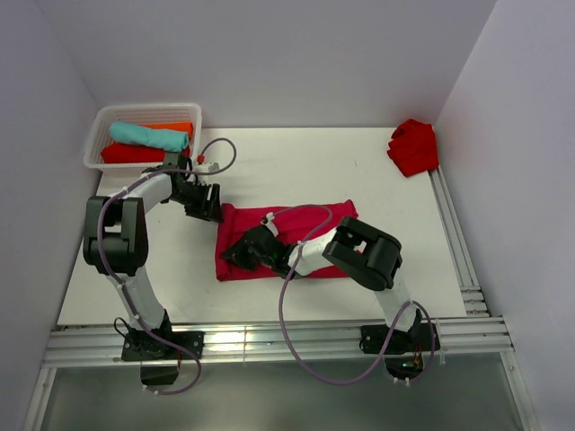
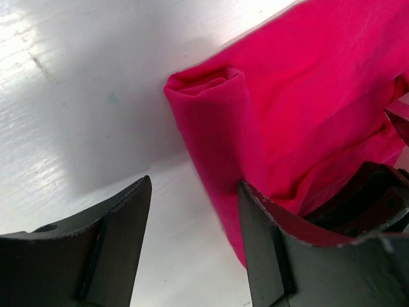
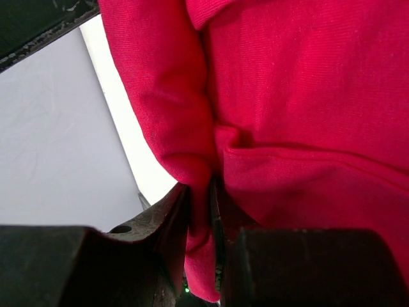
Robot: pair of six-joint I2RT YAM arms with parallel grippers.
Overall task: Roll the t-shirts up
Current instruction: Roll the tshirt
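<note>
The white table (image 1: 314,162) fills most of the top view, with an aluminium rail (image 1: 269,337) running along its lower edge where both my arms are bolted. The crimson t-shirt (image 1: 243,224) lies flat at the centre of the frame, spread into a wide band across the table.

At the upper left sits a white mesh basket (image 1: 103,121) with three rolled shirts in it: a teal roll (image 1: 148,135) in the middle, an orange roll (image 1: 175,127) behind it and a red roll (image 1: 130,154) in front. At the upper right, against the wall and well apart from everything else, lies a crumpled red t-shirt (image 1: 413,146).

My right gripper (image 1: 232,254) reaches leftward over the lower left part of the crimson t-shirt. In my right wrist view the jaws are nearly pressed together, and a fold of the cloth (image 3: 307,96) is pinched between them, bunching up and hanging out below the right gripper (image 3: 199,188).

My left gripper (image 1: 205,202) is at the shirt's upper left corner. In my left wrist view its jaws are spread wide, with bare table (image 2: 96,96) showing in the gap. The folded corner of the shirt (image 2: 307,96) lies ahead of the left gripper (image 2: 194,182), and the cloth's edge runs down just beside the right-hand finger (image 2: 262,243). Nothing is held there.
</note>
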